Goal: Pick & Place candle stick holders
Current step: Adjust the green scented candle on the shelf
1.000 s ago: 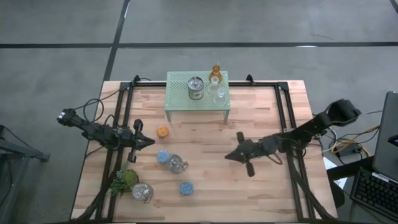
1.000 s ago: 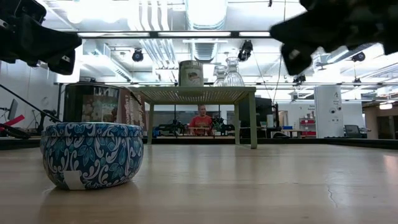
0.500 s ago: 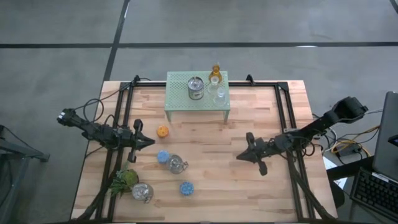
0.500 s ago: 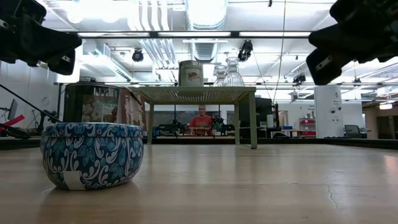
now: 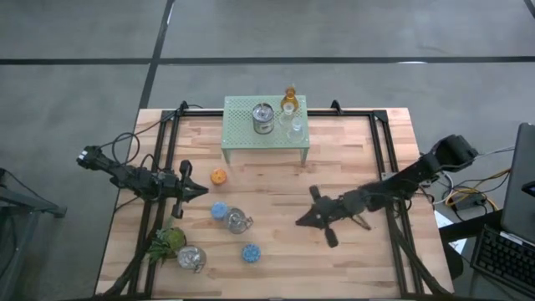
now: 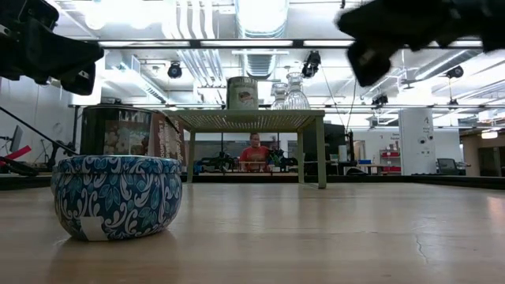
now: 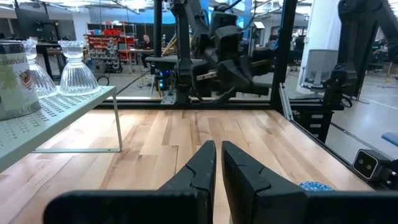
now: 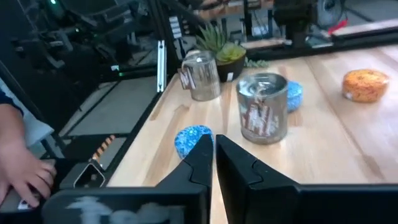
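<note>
Since 0.5 s earlier, right gripper (image 5: pixel 307 219) had advanced toward 1 silvery metal round holder (image 5: pixel 237 221) and 2 blue round holders (image 5: pixel 250 252) on the wooden surface (image 5: pixel 276 251), jaws clenched, empty. Left gripper (image 5: pixel 203 191) waited near the orange holder (image 5: pixel 219 176), jaws clenched.

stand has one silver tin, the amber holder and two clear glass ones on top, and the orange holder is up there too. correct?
Not quite. The orange holder is not on the mesh stand; the high view shows it on the table, in front of the stand's left side. The rest holds: the silver tin, the amber holder and two clear glass holders are on top.
</note>
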